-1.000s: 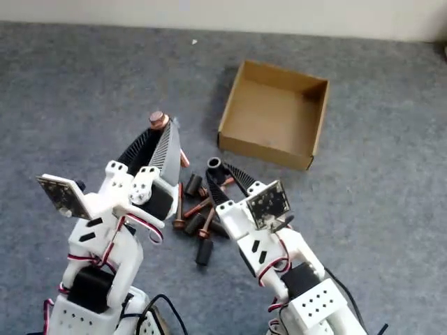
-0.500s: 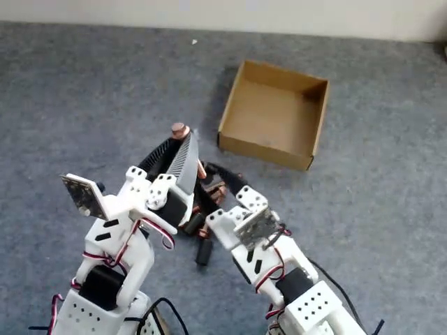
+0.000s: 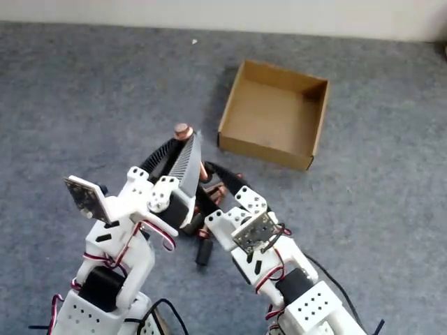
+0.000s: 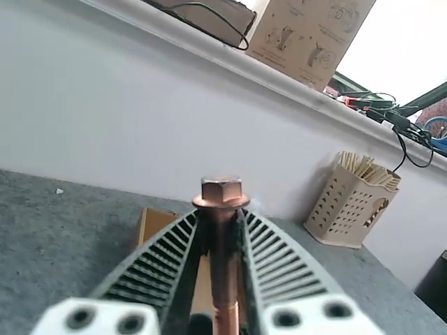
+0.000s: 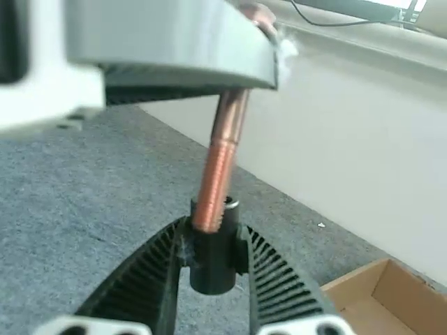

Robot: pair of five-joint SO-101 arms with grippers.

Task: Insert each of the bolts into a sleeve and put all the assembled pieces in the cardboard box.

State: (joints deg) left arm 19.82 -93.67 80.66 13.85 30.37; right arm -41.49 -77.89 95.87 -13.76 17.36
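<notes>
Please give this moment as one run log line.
left hand: holds bolt | right hand: holds sleeve | bolt tip: at sleeve mouth | loose sleeve: on table

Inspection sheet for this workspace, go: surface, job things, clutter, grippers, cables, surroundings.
Surface: grey mat, flat.
Job's things: copper bolt upright, its threaded end at the mouth of the black sleeve; loose bolts and sleeves piled between the arms; cardboard box open, no pieces seen inside.
Clutter: nothing seen.
Grippers: left gripper shut on the bolt's shank; right gripper shut on the sleeve.
Cables: red and white wires on the arms; black cable by the right base.
Surroundings: pale wall; perforated holder with sticks.
</notes>
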